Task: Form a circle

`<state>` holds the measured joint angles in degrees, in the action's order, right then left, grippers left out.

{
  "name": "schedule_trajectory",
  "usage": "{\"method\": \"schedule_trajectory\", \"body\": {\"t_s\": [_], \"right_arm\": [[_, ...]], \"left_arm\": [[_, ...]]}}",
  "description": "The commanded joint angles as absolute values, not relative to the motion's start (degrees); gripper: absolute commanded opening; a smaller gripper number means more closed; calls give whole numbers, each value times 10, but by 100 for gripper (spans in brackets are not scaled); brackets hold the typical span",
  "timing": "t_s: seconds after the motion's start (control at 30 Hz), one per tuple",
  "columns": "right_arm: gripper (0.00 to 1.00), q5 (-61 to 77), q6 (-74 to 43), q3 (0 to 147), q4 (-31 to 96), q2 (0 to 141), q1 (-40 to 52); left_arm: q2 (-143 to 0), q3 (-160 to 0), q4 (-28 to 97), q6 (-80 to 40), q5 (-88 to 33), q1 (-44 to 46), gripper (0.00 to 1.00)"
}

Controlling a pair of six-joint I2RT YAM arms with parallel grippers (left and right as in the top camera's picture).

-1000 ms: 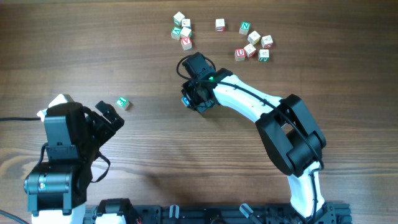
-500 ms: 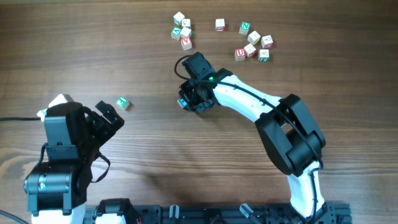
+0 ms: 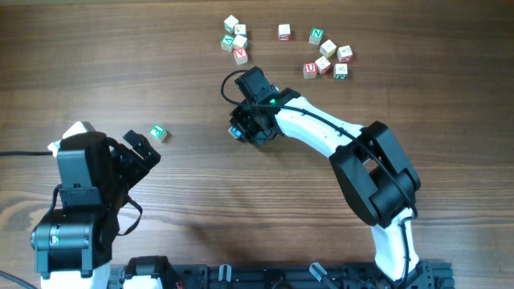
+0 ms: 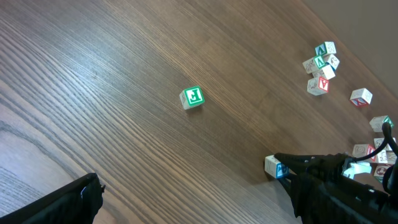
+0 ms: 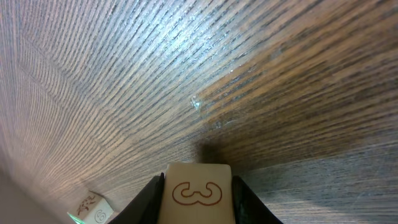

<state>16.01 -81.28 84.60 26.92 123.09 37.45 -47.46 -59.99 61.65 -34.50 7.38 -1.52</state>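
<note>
My right gripper (image 3: 238,131) is shut on a pale wooden cube (image 3: 236,132) low over the middle of the table. In the right wrist view the held cube (image 5: 196,193) shows a red outlined letter, with a black finger tight against each side. The left wrist view shows blue print on that cube (image 4: 273,166). A cube with green print (image 3: 158,133) lies alone to the left, just past my left gripper (image 3: 142,147), which stands open and holds nothing. That same green cube (image 4: 192,98) appears in the left wrist view. No circle of cubes shows in any view.
Several letter cubes cluster at the back (image 3: 234,38). Further right lie a single cube (image 3: 283,31), a green-lettered one (image 3: 316,35) and another group (image 3: 329,60). The left arm's wrist and forearm fill the near left corner.
My right gripper has slid a little to the left with the cube in it. The left arm and the green cube have not moved.
</note>
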Motion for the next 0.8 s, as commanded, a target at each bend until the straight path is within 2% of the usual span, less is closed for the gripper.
{"method": "schedule_trajectory", "body": {"t_s": [0.0,0.07,0.13,0.3,0.43,0.53,0.77], "right_arm": [[27,149,-799,844,267,1235,375],[26,149,-796,844,265,1235,375],[26,149,-790,844,265,1235,375],[27,142,-729,850,236,1235,380],[27,88,-654,885,236,1235,407],[27,34,-638,904,247,1235,434],[27,-4,-632,917,241,1235,460]], "left_arm": [[-474,-605,615,-332,71,-18,100],[-474,-605,609,-332,87,-18,100],[-474,-605,639,-342,192,-18,100],[-475,-605,670,-423,313,-18,100],[-480,-597,710,-574,401,-18,100],[-490,-571,701,-638,402,-18,100],[-534,-515,649,-642,366,-18,100]]}}
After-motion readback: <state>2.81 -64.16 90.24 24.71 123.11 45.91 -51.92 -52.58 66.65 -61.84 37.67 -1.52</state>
